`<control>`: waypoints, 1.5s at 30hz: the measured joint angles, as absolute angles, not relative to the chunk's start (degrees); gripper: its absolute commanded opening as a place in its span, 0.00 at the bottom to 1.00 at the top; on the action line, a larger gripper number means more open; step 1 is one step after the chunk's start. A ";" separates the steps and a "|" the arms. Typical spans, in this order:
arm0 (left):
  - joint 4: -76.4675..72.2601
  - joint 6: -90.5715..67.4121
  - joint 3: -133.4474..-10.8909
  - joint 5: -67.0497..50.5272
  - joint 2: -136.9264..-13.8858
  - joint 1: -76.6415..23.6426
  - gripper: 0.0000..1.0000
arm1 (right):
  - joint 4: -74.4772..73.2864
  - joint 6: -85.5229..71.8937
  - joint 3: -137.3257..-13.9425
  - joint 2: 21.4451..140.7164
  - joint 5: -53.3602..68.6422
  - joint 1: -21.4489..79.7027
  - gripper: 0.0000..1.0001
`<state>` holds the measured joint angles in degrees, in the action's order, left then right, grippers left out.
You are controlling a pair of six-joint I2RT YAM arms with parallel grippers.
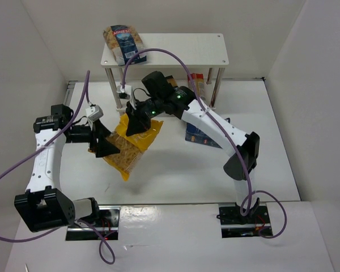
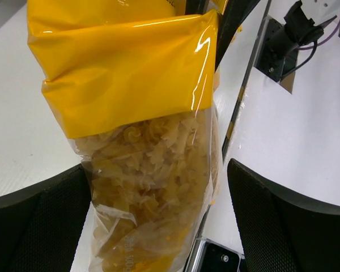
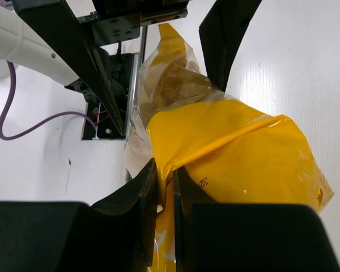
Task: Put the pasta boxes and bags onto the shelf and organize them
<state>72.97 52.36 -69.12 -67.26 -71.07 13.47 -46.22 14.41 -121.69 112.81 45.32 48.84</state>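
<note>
On white bench [image 1: 175, 170], right arm [image 1: 215, 122] reaches left across the middle from its base, elbow near the right side, wrist tipped down in front of shelf [image 1: 181, 48]. Left arm [image 1: 45, 158] rises from base, forearm turned inward to the right. Yellow bag [image 1: 133, 148] of short pasta hangs tilted above mid-bench between both end effectors, in front of shelf. Right end effector [image 3: 165, 173] clamped on the bag's yellow edge, fingers nearly together. Left end effector [image 1: 105, 144] apart, fingers [image 2: 39, 221] straddling the bag's clear part. Clear bag [image 1: 123, 44] with dark-blue label lies on shelf top, left end. Dark-blue box [image 1: 199, 135] flat on bench under right arm. Red-orange pack [image 1: 198, 82] by shelf's right legs, partly hidden.
</note>
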 measured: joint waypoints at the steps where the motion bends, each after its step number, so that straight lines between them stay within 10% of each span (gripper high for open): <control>1: 72.97 52.31 -69.12 -67.24 -71.11 13.08 1.00 | -46.72 14.44 -122.06 112.86 45.36 48.84 0.00; 22: 73.60 52.12 -69.12 -68.29 -77.06 10.61 0.97 | -49.43 15.70 -126.23 113.03 46.26 48.93 0.00; 24: 73.73 52.01 -69.12 -68.31 -77.06 10.31 0.77 | -49.43 15.70 -126.23 113.03 46.61 48.90 0.00; 25: 73.82 52.05 -69.12 -68.42 -77.06 10.17 0.20 | -49.43 15.70 -126.26 113.03 46.72 48.93 0.00; 26: 73.91 52.05 -69.12 -68.60 -77.03 9.96 0.00 | -49.45 15.73 -126.30 113.03 46.74 48.93 0.00; 33: 74.96 52.10 -69.01 -68.60 -75.88 9.19 0.00 | -49.45 15.90 -126.50 113.03 45.89 48.66 0.00; 37: 74.41 50.89 -69.01 -66.87 -74.78 9.19 0.00 | -48.47 15.59 -125.34 112.62 45.71 48.90 0.63; 45: 70.89 46.61 -68.97 -62.06 -74.67 9.19 0.00 | -43.00 16.45 -110.74 105.27 38.13 47.51 1.00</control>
<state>70.89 46.61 -68.97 -62.06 -74.67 9.19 -43.00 16.45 -110.74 105.27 38.13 47.51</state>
